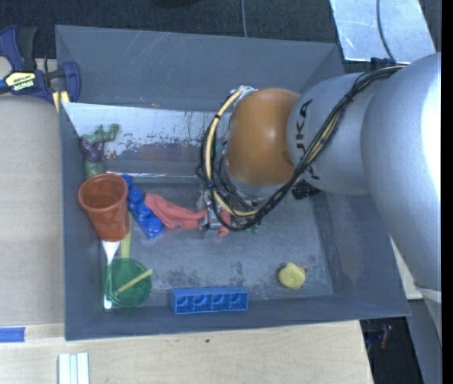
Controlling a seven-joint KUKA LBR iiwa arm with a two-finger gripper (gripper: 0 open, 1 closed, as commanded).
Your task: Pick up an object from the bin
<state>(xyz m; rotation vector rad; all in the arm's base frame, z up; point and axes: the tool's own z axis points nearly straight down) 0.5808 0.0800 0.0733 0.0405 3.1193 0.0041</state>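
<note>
My gripper [215, 221] is down near the middle of the grey metal bin [194, 70], under my glossy orange wrist cover [260, 138] and a loop of black and yellow cables [220, 184], and I cannot tell how far open it is or whether it has hold of anything. The thing right at its tip is a salmon-red strip [169, 210], soft-looking and limp, lying flat on the floor and running left from me in a bent, wavy line; its right end meets my gripper. Just beside its left end lies a knobbly blue plastic piece [143, 217], and touching that on the left a terracotta-coloured cup [103, 205], tapered and smooth. Below the cup there is a white cone [111, 252] against a round green piece [128, 283] crossed by a thin yellow stick. A flat blue block [209, 301] with a row of raised shapes lies at the front wall, a small dull yellow lump [292, 276] near it to the right. The black lettering on my arm [305, 131] is crossed by cables but I can still read it as KUKA
</note>
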